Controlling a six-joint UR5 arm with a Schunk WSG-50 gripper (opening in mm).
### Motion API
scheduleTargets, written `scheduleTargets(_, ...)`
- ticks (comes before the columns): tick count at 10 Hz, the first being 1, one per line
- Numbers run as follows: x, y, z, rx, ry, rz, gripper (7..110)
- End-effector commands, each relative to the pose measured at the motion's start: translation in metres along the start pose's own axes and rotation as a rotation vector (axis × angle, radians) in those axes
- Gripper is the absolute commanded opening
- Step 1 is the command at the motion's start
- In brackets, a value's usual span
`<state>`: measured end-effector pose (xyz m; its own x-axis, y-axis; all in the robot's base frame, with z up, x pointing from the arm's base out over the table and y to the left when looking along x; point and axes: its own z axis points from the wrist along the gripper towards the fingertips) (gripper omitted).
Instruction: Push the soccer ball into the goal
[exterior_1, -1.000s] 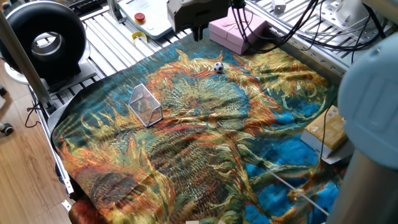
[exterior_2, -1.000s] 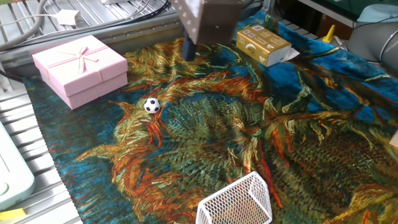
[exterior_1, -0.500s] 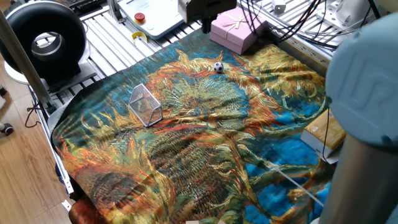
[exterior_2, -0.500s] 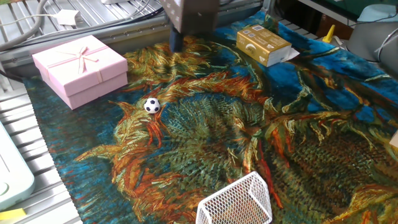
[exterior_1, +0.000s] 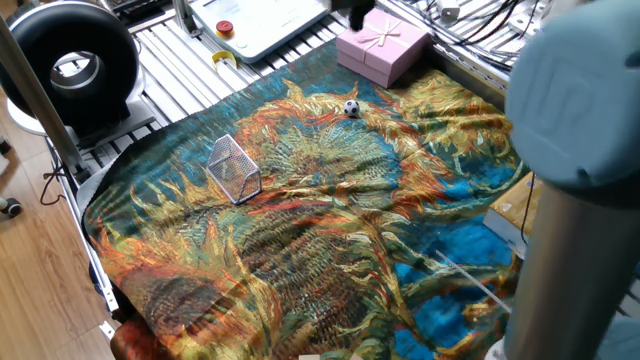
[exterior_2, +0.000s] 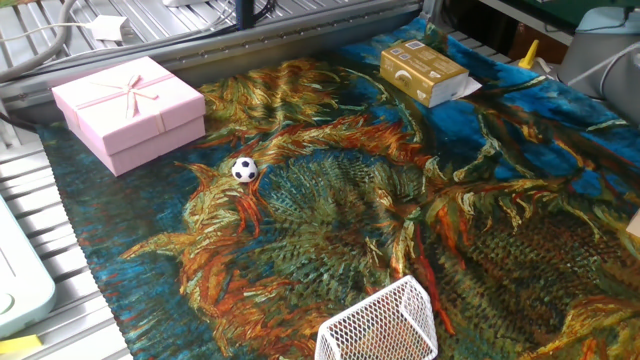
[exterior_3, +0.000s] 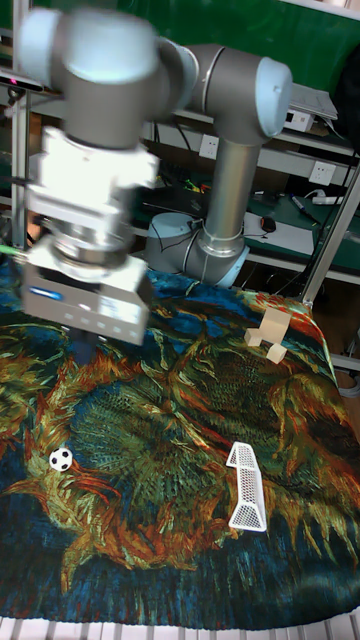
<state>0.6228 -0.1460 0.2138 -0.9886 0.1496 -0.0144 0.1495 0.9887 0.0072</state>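
Sunflower-patterned cloth (exterior_1: 330, 230) in blues and oranges covers most of the bench, and on it we have one soccer ball (exterior_1: 351, 108), sitting alone out on the far part of the cloth in one fixed view, near the single pink gift box (exterior_1: 382, 47) but not touching it. One goal (exterior_1: 233, 168) stands well apart from the ball, on the cloth closer to the left edge in that view, with a wide stretch of rumpled fabric between the two and nothing lying on that stretch. One tan cardboard box (exterior_2: 424, 72) rests at the far side in the other fixed view, clear of the ball. In the tall fixed view the pincer (exterior_3: 85, 345) hangs above the cloth, behind and above the ball, touching nothing; its body is blurred and only one dark finger tip shows below the housing, so I cannot tell whether it is spread or closed. Bare slatted metal (exterior_1: 185, 60) shows beyond the cloth's edges.
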Motion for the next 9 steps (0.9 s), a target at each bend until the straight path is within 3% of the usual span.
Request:
scheduleTargets(1, -0.003, -0.051, -0.009, 0.023, -0.008, -0.058, 7)
scheduleTargets(2, -0.003, -0.046, -0.006, 0.000, -0.007, -0.057, 7)
scheduleTargets(5, -0.024, -0.076, -0.001, 0.141, -0.049, -0.233, 7)
scheduleTargets(7, -0.034, -0.066, 0.011, 0.124, -0.048, -0.257, 7)
scheduleTargets(9, -0.037, -0.045, 0.017, 0.064, -0.031, -0.213, 7)
